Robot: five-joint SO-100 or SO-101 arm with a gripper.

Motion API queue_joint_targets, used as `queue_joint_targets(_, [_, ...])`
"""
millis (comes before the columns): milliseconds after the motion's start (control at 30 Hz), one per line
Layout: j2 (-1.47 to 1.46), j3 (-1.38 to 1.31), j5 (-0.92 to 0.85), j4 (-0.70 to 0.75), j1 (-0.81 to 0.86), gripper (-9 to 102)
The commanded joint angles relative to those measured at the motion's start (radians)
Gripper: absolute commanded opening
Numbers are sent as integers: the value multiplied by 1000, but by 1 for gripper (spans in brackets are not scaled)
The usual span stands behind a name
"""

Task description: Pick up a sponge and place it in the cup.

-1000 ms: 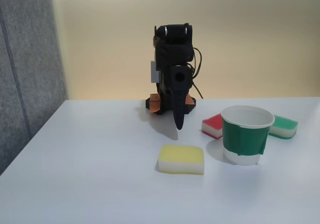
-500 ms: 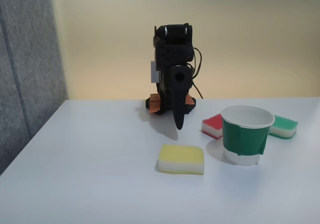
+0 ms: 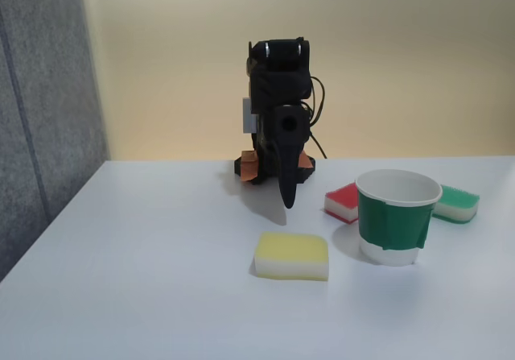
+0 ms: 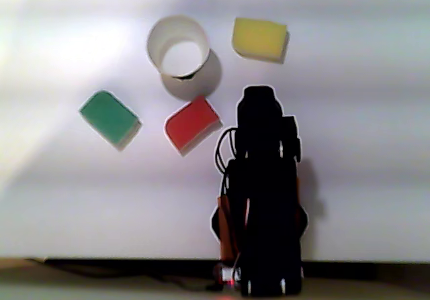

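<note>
The red-and-white sponge (image 3: 342,202) lies flat on the white table, just left of and behind the cup (image 3: 396,225) in the fixed view. In the other view the red sponge (image 4: 193,123) sits just below the cup (image 4: 156,39), whose inside holds nothing. My gripper (image 3: 288,201) hangs from the folded black arm, pointing down at the table, fingers together and holding nothing. It is left of the red sponge, a short gap away.
A yellow-and-white sponge (image 3: 292,256) lies in front of the gripper, left of the cup. A green-and-white sponge (image 3: 457,203) lies right of the cup. The arm's base (image 4: 265,246) stands at the table's back edge. A grey panel (image 3: 40,94) borders the left side.
</note>
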Motion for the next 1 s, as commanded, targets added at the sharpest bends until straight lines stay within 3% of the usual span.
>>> queue_joint_targets(0, [9,-5,-9,83,12,0])
queue_joint_targets(167, [9,-18,-9,32,11,0])
queue_joint_targets(367, [6,-189,-8,190,-18,0])
queue_joint_targets(533, [-103,-295,-8,206,-87,0])
queue_joint_targets(967, [-488,-465,25,40,-241,0])
